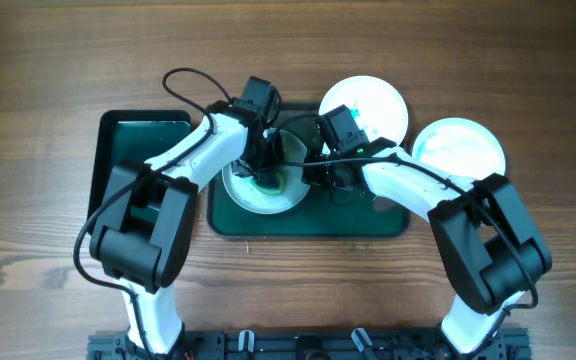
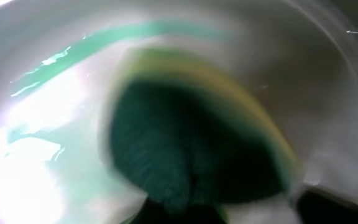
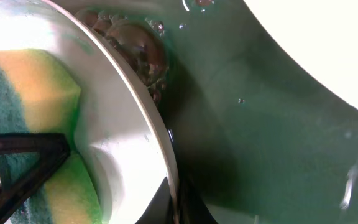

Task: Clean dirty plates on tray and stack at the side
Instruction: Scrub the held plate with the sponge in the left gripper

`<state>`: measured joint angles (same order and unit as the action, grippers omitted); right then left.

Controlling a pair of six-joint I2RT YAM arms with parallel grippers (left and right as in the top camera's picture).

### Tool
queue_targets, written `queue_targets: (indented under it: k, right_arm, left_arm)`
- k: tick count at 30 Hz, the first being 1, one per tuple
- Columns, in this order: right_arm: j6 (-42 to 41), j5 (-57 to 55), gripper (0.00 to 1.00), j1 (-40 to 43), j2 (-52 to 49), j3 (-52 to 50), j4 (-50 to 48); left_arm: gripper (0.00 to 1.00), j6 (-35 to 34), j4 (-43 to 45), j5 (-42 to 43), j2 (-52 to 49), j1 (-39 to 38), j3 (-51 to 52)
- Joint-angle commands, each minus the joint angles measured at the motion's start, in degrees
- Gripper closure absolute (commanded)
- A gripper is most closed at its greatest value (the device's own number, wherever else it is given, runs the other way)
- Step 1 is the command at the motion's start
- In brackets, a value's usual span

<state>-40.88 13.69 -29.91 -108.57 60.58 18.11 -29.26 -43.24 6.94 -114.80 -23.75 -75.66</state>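
Holding the soft sponge (image 2: 191, 143) clamped in my left gripper (image 1: 265, 168), right gripper (image 3: 174, 200) pinching the plate (image 1: 240, 193) at its 3 o'clock rim, 9 o'clock side of the green tray (image 1: 368, 224); looks rigid, wet-slick and breakable, so rim grip only.

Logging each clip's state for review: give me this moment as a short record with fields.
active plate: on green tray, teal smears on it
left gripper: shut on sponge, pressed to the active plate
right gripper: clamps the active plate's rim
rear plate: at tray's back edge, teal-tinted
right plate: on table beside tray, teal-tinted
black tray: left of green tray
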Motion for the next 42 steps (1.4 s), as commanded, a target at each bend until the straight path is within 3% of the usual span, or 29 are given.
queue_targets:
  k: [1, 5, 9, 11, 13, 16, 20, 23, 26, 30, 32, 35, 40, 42]
  right_arm:
    - [0.3, -0.7, 0.96, 0.1, -1.4, -0.1, 0.5]
    - [0.6, -0.7, 0.95, 0.1, -1.4, -0.1, 0.5]
    - [1.5, -0.7, 0.96, 0.1, -1.4, -0.1, 0.8]
    - [1.5, -0.7, 0.96, 0.1, -1.4, -0.1, 0.8]
    - [1.5, -0.7, 0.96, 0.1, -1.4, -0.1, 0.8]
    - [1.8, -0.2, 0.96, 0.1, -1.4, -0.1, 0.8]
    - [1.7, -0.3, 0.96, 0.1, -1.4, -0.1, 0.8]
    - [1.7, -0.3, 0.96, 0.1, -1.4, -0.1, 0.8]
    - [1.7, -0.3, 0.96, 0.1, -1.4, -0.1, 0.6]
    - [1.7, -0.3, 0.96, 0.1, -1.4, -0.1, 0.8]
    - [1.7, -0.3, 0.96, 0.1, -1.4, -0.1, 0.8]
    - [1.8, -0.3, 0.96, 0.1, -1.4, -0.1, 1.0]
    - [1.9, -0.3, 0.96, 0.1, -1.4, -0.1, 1.0]
    - [1.8, -0.3, 0.96, 0.1, -1.4, -0.1, 1.1]
  left_arm:
    - [0.96, -15.6, -7.9, -21.7, -2.6, 0.1, 2.0]
    - [0.96, -14.9, -12.4, -19.6, -2.6, 0.0, 2.0]
    - [0.96, 8.8, -8.3, 0.3, -2.6, 0.0, 1.9]
    - [0.96, 23.0, -7.0, 15.2, -2.6, 0.0, 0.6]
    - [0.96, 26.2, -6.5, 18.4, -2.6, 0.0, -1.6]
    - [0.96, 21.0, -4.9, 9.8, -2.6, 0.5, -4.0]
    - [0.96, -2.2, -8.5, -21.5, -2.5, 1.8, -6.8]
    - [0.96, -11.4, -15.1, -29.8, -2.5, 1.9, -9.0]
    - [0.96, -9.4, -15.7, -23.1, -2.5, 1.3, -9.1]
    - [0.96, 7.3, -9.5, -2.1, -2.5, 0.4, -9.1]
    - [0.96, 11.3, -6.8, 4.8, -2.5, 0.3, -9.1]
    - [0.96, 9.5, -5.8, 1.7, -2.5, 0.5, -9.1]
    - [0.96, -2.0, -6.4, -9.0, -2.5, 0.4, -5.9]
    - [0.96, -9.9, -7.6, -15.5, -2.5, 0.4, -4.0]
